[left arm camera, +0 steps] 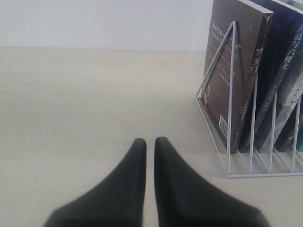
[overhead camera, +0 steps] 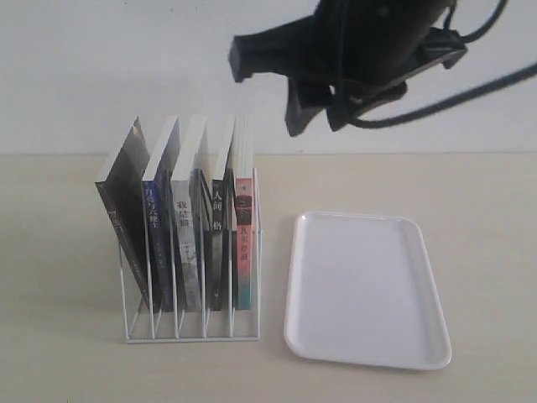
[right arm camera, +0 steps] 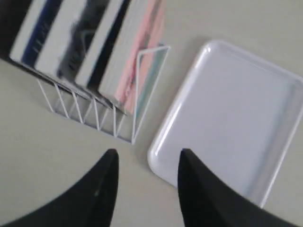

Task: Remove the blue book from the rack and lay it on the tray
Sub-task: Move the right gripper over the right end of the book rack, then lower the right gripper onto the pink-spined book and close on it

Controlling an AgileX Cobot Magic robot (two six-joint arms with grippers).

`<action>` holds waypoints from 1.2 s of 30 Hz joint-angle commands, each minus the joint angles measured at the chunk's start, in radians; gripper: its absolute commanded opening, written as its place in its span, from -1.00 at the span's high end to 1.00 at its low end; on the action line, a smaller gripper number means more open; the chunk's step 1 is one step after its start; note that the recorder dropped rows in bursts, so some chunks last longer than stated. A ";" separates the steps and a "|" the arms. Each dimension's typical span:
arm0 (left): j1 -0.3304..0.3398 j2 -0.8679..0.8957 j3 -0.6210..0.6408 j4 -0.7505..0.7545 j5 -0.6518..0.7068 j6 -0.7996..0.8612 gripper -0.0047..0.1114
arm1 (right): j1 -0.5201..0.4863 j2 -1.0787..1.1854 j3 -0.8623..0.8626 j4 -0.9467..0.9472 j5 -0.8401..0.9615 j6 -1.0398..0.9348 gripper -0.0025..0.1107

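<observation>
Right end effector (right arm camera: 148, 152) spread, holding nothing.

wall (overhead camera: 84, 67): plain off-white, flat | counter (overhead camera: 67, 361): pale beige, faint wood grain, matte | light: soft, even, weak shadows

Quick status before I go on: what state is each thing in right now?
rack: standing, five books inside.
blue book: in rack, second from left, untouched.
tray: flat, nothing on it.
right gripper: open, empty.
left gripper: shut, empty.
</observation>
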 commanded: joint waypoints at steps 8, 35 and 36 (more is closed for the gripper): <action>0.004 -0.004 0.004 0.005 0.000 -0.009 0.82 | 0.014 0.237 -0.155 -0.041 -0.186 0.103 0.24; 0.004 -0.004 0.004 0.005 0.000 -0.009 0.82 | 0.014 0.338 -0.157 -0.092 -0.238 0.151 0.24; 0.004 -0.004 0.004 0.005 0.000 -0.009 0.82 | 0.014 0.338 -0.157 -0.094 -0.238 0.151 0.24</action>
